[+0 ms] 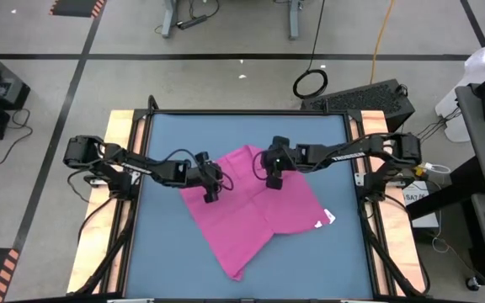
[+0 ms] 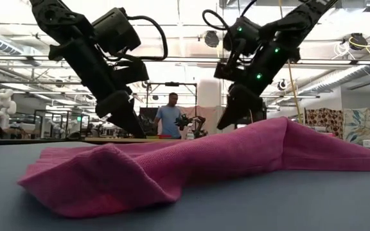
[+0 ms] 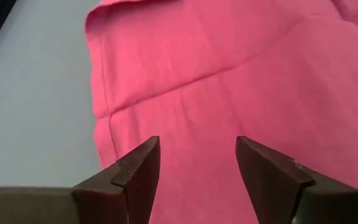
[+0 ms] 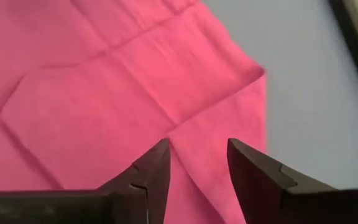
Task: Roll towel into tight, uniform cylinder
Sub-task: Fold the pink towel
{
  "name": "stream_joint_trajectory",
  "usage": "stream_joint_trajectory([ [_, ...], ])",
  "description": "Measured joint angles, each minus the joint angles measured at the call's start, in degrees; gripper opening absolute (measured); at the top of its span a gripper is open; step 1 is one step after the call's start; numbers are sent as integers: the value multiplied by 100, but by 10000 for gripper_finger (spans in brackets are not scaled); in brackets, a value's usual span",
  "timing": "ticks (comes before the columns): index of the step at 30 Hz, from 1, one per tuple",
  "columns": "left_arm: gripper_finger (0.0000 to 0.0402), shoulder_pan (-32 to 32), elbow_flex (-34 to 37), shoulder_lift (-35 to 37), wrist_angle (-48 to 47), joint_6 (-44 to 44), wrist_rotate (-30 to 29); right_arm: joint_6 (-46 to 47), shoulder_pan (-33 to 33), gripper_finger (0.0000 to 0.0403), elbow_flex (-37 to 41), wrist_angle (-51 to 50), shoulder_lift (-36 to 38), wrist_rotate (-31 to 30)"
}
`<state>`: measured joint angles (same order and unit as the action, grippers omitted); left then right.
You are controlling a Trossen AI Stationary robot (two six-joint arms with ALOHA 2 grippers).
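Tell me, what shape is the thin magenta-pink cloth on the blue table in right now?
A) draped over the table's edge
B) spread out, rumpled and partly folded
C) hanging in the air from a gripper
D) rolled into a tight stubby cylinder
B: the thin magenta-pink cloth lies spread and creased on the blue table, with both open grippers, left and right, above it holding nothing.

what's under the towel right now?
Blue table shows all around the towel, which lies spread out, creased and partly folded, not rolled. Both pincers hang open above it, left pincer and right pincer. Anything beneath the cloth is covered.
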<state>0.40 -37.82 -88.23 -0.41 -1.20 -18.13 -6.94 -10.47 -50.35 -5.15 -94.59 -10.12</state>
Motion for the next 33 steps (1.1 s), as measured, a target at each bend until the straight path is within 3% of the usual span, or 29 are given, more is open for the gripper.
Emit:
stream_joint_trajectory([
  [9,216,129,0,-39,41,156,33,157,10,151,-8,426,-619,161],
  [20,216,142,-26,-772,261,132,203,143,-19,146,-4,737,-966,123],
  [24,216,147,-26,-849,270,132,212,162,-83,113,-4,712,-966,128],
  [30,216,147,-15,-857,307,156,214,185,-196,14,-4,689,-966,124],
  [33,216,145,-15,-859,293,156,217,182,-196,12,-4,683,-952,120],
])
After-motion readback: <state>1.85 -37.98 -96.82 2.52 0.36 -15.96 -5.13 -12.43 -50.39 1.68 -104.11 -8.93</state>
